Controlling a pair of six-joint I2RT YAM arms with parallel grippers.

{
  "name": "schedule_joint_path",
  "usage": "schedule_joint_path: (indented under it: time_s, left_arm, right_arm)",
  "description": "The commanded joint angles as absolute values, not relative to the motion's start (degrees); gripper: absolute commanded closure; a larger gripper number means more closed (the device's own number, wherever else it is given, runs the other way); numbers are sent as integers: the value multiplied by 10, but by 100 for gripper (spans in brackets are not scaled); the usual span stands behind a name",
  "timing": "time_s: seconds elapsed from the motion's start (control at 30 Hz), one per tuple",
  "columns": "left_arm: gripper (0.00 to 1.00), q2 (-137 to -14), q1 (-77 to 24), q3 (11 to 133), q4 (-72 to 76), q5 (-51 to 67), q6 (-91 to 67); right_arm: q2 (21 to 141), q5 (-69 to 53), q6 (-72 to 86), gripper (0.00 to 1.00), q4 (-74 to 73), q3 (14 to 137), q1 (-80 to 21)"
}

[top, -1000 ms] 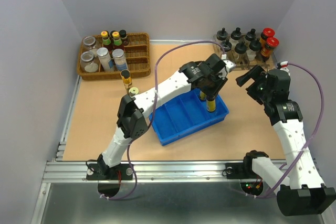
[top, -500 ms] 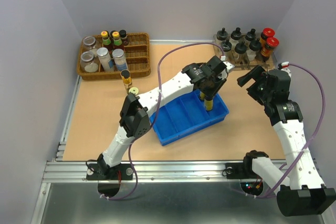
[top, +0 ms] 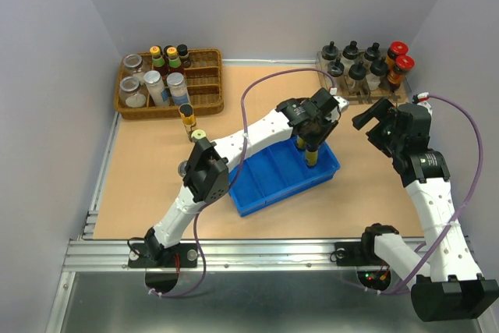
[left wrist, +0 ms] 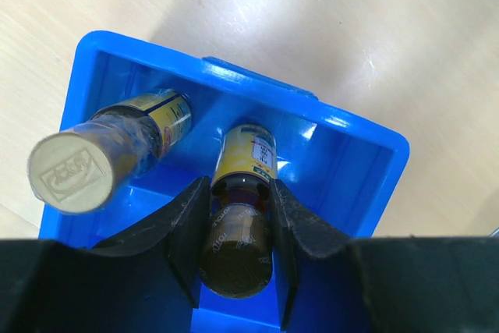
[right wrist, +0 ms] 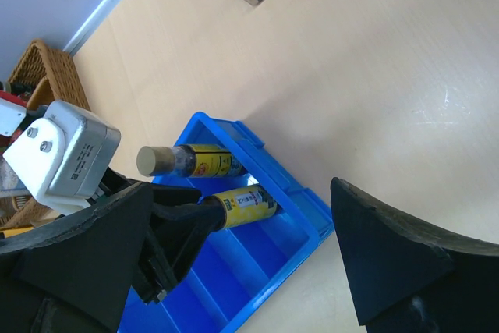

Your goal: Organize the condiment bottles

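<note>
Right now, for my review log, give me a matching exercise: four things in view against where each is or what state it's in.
Things:
1. left gripper
2. right gripper
3. wicker basket
4. red-capped jars

Places or states:
A. at the far right
B. open, holding nothing
C. shut on an amber bottle inside the blue bin
D. at the far left

Pairs: 1-C, 2-B, 3-D, 4-A

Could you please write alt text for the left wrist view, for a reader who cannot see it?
The left pincer grips a slim amber-yellow bottle with a dark cap inside a blue plastic bin, beside a second bottle with a pale cap.
</note>
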State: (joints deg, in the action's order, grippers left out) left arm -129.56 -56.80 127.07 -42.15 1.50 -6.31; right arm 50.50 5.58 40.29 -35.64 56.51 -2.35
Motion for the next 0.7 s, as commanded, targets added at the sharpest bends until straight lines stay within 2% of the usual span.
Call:
schedule_joint_path:
  time_s: [0.0,0.03,0.07,0.17,0.27,0.43,0.67]
  left_arm:
    - [53,-1281,-571,1295,-398,18,-61]
    - [49,-1280,-572,1296,-397,17,-60]
    - [37,-1280,-572,1298,-399,17,-60]
    - [25,-1271,-572,1298,-401,18,-62]
    - [20,-1260,-572,1297,-403,18,-63]
    - [19,-1234,-572,1305,-410,4,-70]
    - [13,-1109,-563,1280,-410,-96,-76]
  right_arm:
    - [499,67,397,0,-353,592,-26]
    - [500,66,397,0,-353,592,-25]
    - [500,67,398,0,-353,592,-26]
    - [499,67,397,0,-353,593,-25]
    - [500,66,398,0,-354,592,-25]
    - [497,67,398,0,-354,591,-25]
    - [495,72,394,0,-356,591,-25]
